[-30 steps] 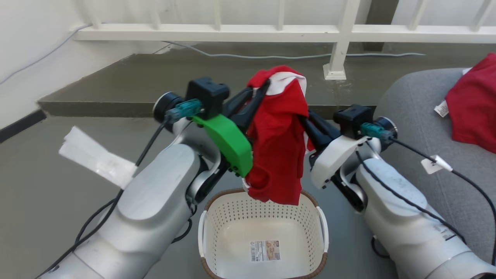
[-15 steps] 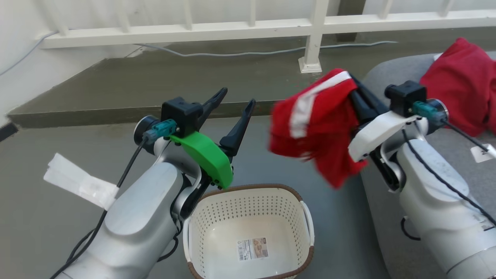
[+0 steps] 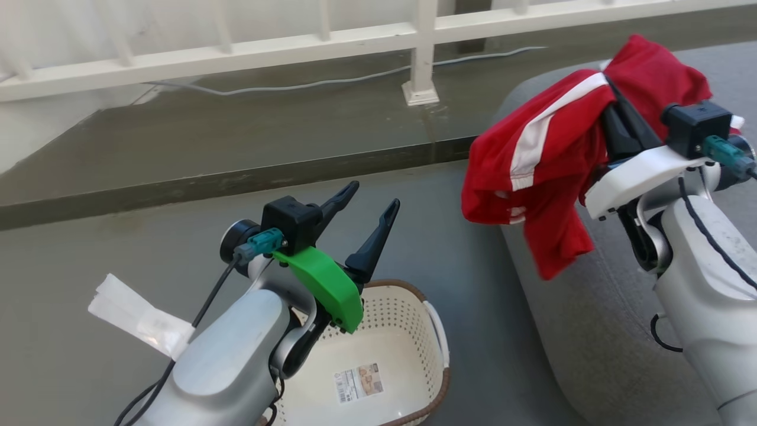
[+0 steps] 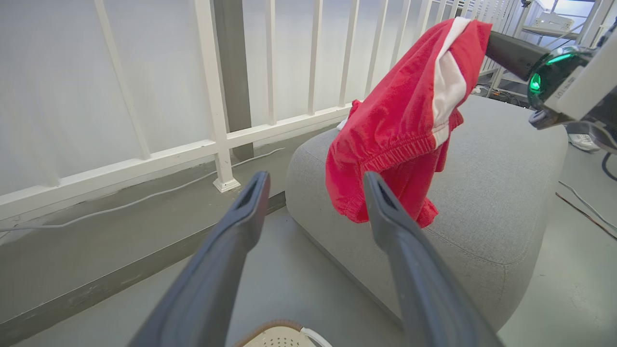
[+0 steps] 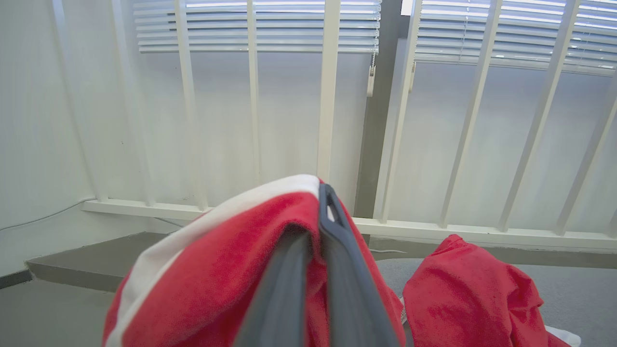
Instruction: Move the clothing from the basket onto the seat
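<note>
Where clothing (image 3: 535, 160) drapes right end effector (image 5: 324, 193), seat (image 3: 568, 331) edge hidden

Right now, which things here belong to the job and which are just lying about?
Job: held red garment, second red garment on the seat, basket, right end effector, left end effector.
Lying about: white railing, floor cable, white tag.

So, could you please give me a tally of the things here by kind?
Garments: 2, one held up, one lying crumpled
Basket: 1
Seat: 1
Total: 4
</note>
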